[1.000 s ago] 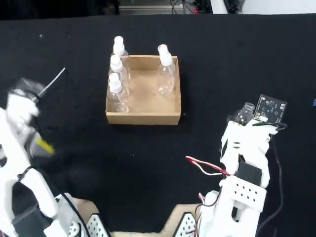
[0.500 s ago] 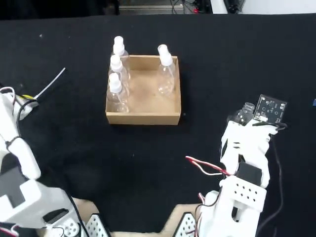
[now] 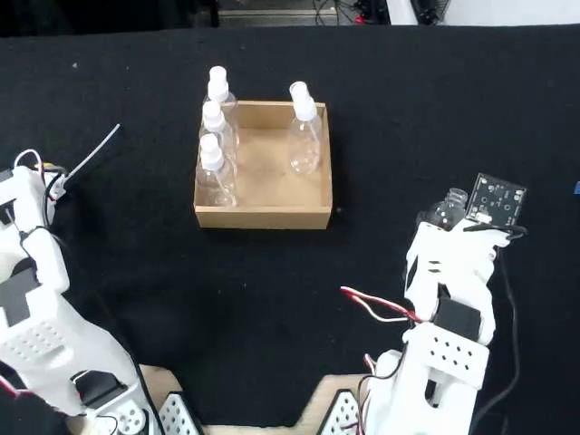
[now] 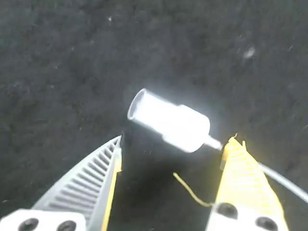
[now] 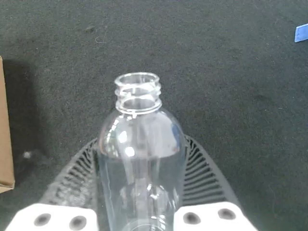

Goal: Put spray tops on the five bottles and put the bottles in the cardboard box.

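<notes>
Well left of the cardboard box (image 3: 263, 218), the left gripper (image 4: 175, 142) hangs wide open over a white spray top (image 4: 168, 120) lying on its side. Right of the box, the right gripper (image 5: 142, 149) clamps a clear, uncapped bottle (image 5: 142, 130).

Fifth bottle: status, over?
Right tool shut on uncapped bottle. Left tool open over loose spray top. Four capped bottles in cardboard box. No obstruction seen.

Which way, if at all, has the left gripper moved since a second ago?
Yes. In the high view the left gripper has shifted up the picture, toward the far side of the table.
</notes>
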Controlling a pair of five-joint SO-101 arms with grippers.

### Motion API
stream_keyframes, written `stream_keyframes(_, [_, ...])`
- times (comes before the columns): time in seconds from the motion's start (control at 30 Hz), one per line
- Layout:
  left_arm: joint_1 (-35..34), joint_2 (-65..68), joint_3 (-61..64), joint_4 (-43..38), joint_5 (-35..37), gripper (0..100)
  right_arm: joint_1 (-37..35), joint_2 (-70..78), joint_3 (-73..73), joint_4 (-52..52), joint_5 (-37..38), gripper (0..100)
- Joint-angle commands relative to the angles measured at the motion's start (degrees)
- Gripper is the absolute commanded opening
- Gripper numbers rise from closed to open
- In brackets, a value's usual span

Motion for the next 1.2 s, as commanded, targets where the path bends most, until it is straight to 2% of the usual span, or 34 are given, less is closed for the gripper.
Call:
stream_keyframes(0.0, [-1.5,-0.4,-3.4,-4.0,3.5,30,-0.8,-1.8,-0.1,-1.7,-0.4,1.1])
stream_keyframes(0.53, [0.5,-0.1,-3.4,-4.0,3.9,30,-0.7,-1.8,-0.1,-1.7,-0.4,1.1])
stream_keyframes(0.6, [0.6,-0.1,-3.4,-4.0,3.9,26,-0.7,-1.8,-0.1,-1.7,-0.4,1.1])
stream_keyframes(0.77, [0.5,-0.2,-1.8,-3.9,4.0,10,-0.6,-1.8,-0.1,-1.7,-0.4,1.1])
stream_keyframes(0.87, [0.3,-0.7,-0.1,-3.7,3.5,8,-0.6,-1.8,-0.1,-1.7,-0.4,1.1])
stream_keyframes(1.0, [-1.2,-0.8,-4.1,4.0,-4.3,8,-0.5,-1.8,-0.1,-1.7,-0.4,1.1])
stream_keyframes(1.17, [-4.3,-0.2,-13.4,15.7,-22.3,8,-0.6,-1.8,-0.1,-1.7,-0.4,1.1])
